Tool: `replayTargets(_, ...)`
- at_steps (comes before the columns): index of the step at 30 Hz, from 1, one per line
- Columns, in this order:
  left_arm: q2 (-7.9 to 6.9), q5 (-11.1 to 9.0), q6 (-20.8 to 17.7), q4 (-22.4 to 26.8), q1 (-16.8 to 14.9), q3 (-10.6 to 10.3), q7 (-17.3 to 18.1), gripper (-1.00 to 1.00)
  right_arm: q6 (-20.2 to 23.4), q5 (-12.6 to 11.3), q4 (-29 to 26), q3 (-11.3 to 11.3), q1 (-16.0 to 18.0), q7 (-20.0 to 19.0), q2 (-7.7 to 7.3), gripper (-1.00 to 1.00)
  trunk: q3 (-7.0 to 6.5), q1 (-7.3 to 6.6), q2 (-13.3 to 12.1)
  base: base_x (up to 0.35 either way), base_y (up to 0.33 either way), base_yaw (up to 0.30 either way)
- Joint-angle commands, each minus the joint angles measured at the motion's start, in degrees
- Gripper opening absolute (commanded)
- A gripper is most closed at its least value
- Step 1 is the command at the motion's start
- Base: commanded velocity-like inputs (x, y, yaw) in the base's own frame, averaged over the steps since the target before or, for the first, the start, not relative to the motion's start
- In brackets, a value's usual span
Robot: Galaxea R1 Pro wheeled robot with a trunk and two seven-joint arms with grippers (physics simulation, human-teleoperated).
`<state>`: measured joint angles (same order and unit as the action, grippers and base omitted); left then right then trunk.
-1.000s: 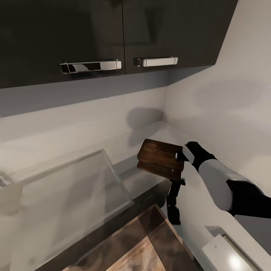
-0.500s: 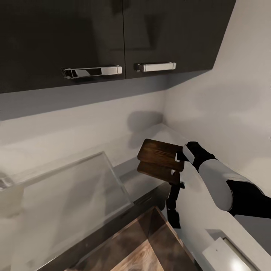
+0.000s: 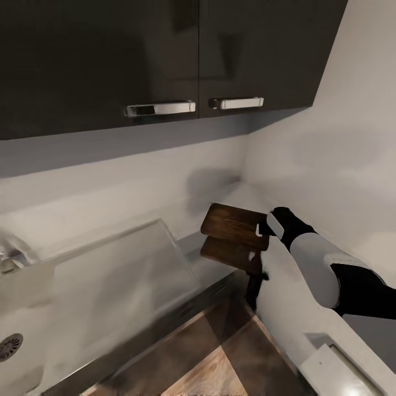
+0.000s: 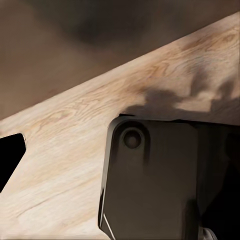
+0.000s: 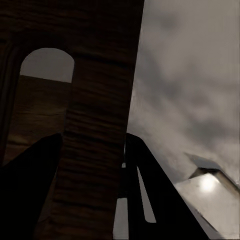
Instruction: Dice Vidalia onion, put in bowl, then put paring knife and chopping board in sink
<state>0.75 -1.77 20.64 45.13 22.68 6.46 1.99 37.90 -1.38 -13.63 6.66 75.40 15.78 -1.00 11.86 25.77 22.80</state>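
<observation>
Your right gripper (image 3: 259, 230) pinches the chopping board (image 3: 234, 224) by its edge and holds it above the bench (image 3: 220, 199), right of centre in the head view, its reflection just below. The sink (image 3: 82, 286) lies at lower left, drain (image 3: 10, 346) at the frame's left edge. Whether your left gripper is spread or pressed together cannot be told from its wrist view.
</observation>
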Motion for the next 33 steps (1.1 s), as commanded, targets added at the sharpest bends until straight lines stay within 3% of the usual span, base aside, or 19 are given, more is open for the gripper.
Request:
replayTargets(1, 0.04, -0.2, 0.1, 0.1, 0.0, 0.1, 0.2, 1.00, 0.2, -0.2, -0.1, 0.4, 0.0, 0.3, 0.03, -1.00, 0.01, 0.02, 0.1, -0.208, 0.158, 0.114)
replayTargets(33, 0.04, -0.2, 0.0, -1.0, 0.0, 0.1, 0.2, 1.00, -1.5, -0.3, 0.0, 0.4, 0.0, 0.2, 0.74, -1.00, -2.44, 0.02, 0.1, -0.223, 0.205, 0.189)
